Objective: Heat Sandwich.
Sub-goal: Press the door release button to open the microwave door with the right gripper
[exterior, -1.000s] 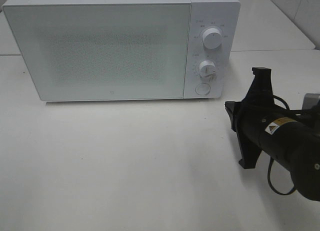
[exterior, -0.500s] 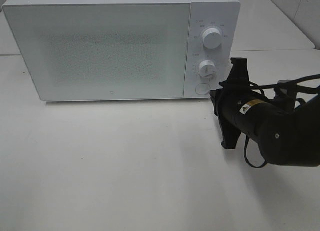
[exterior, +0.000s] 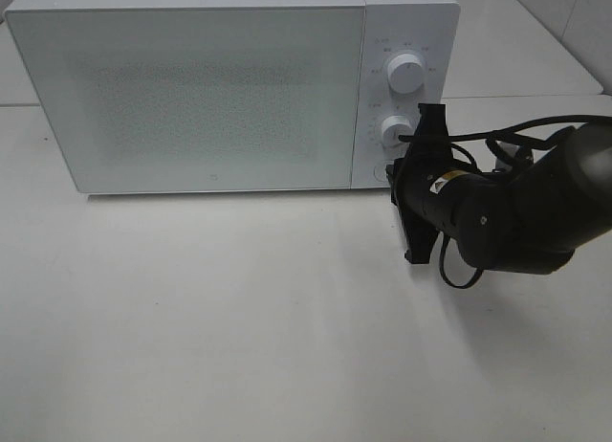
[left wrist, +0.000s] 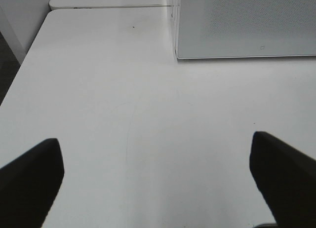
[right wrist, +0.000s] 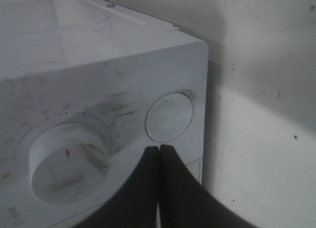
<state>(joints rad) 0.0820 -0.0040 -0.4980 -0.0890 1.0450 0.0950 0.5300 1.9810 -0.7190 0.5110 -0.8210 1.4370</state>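
The sandwich is out of view. A white microwave stands at the back of the table with its door closed. My right gripper is shut and empty. Its tips sit right at the round button low on the control panel, below the lower dial. In the right wrist view the two black fingertips are pressed together just under that button. I cannot tell whether they touch the panel. My left gripper is open and empty over bare table, in front of the microwave's left corner.
The microwave has two white dials, upper and lower. The white table spreads out in front of it. A second table surface lies behind on the right. The table's left edge drops off beside the left arm.
My right gripper has moved left and toward the microwave, from mid-table on the right up to the round button on the control panel. Nothing else has moved.
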